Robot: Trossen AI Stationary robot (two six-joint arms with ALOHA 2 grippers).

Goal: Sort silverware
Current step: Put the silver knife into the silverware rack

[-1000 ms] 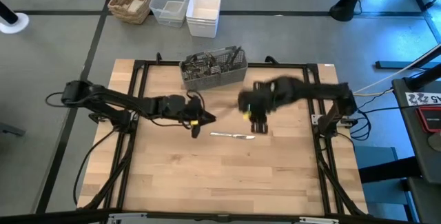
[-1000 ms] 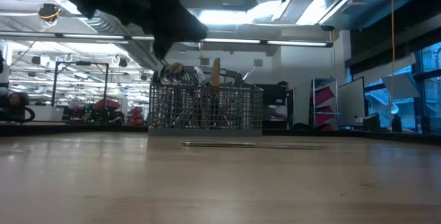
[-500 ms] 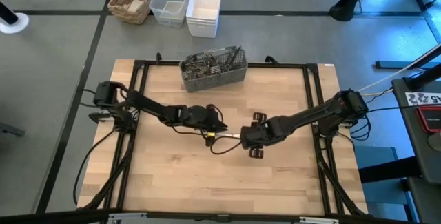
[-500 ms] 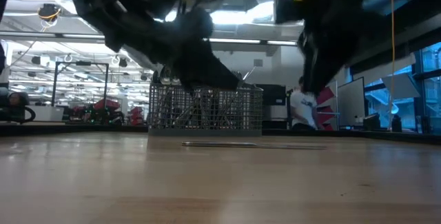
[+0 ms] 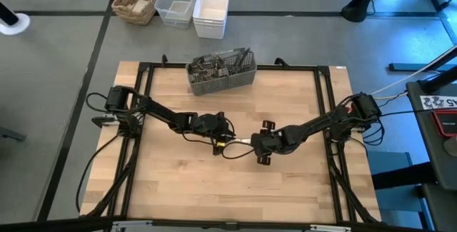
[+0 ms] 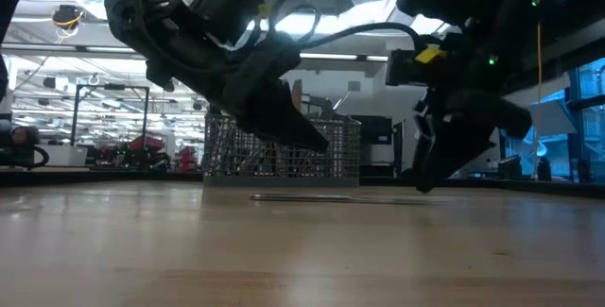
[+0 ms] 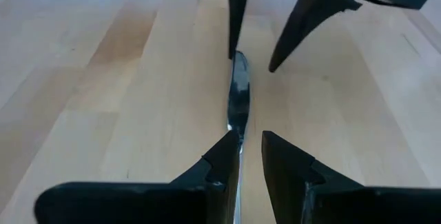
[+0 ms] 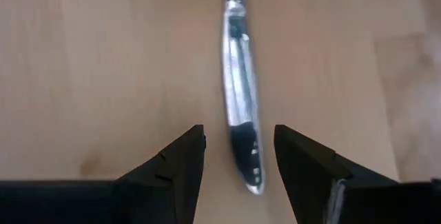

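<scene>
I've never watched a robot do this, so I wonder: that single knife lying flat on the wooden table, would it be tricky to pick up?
Probably. The knife is thin, lies flat on the table and leaves little edge to catch. Its shiny metal looks smooth, so it may slip or skid when nudged. It looks stiff, unlikely to bend. The left gripper and right gripper both straddle it, jaws apart.
</scene>
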